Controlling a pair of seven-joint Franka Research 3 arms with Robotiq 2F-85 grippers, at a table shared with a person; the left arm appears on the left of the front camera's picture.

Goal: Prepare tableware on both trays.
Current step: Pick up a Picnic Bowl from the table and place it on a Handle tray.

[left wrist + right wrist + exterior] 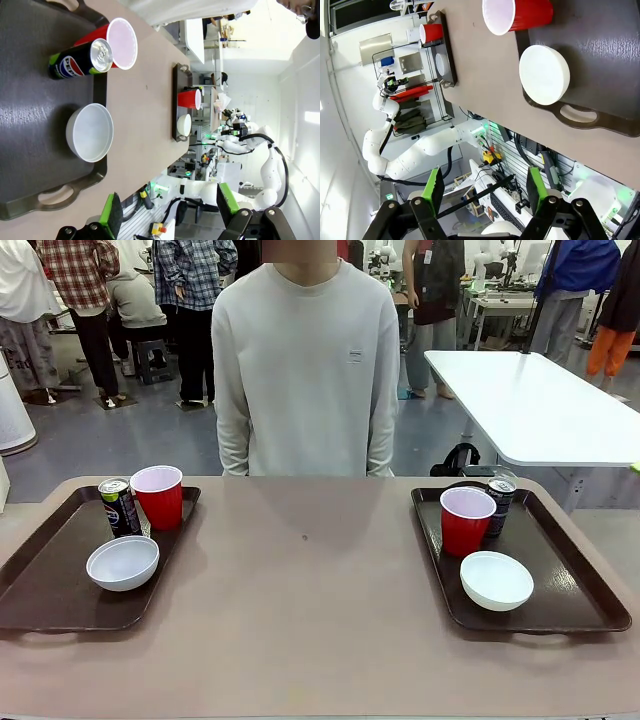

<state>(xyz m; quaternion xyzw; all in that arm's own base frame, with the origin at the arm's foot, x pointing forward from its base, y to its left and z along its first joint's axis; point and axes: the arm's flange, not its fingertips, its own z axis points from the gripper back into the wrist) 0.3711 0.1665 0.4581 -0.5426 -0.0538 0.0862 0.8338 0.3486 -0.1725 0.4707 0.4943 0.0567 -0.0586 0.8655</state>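
Front view, right can (501, 502) half hidden behind cup (466, 519), left gripper (170, 212) spread, right gripper (485, 187) spread.

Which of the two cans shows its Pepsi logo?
The can on the left tray, beside the red cup. The other can stands half hidden behind the right tray's cup.

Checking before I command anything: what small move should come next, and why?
Probably none: keep both arms back. Each tray, left and right, already holds a red cup, a white bowl and a can, and both claws hang open, off the table.
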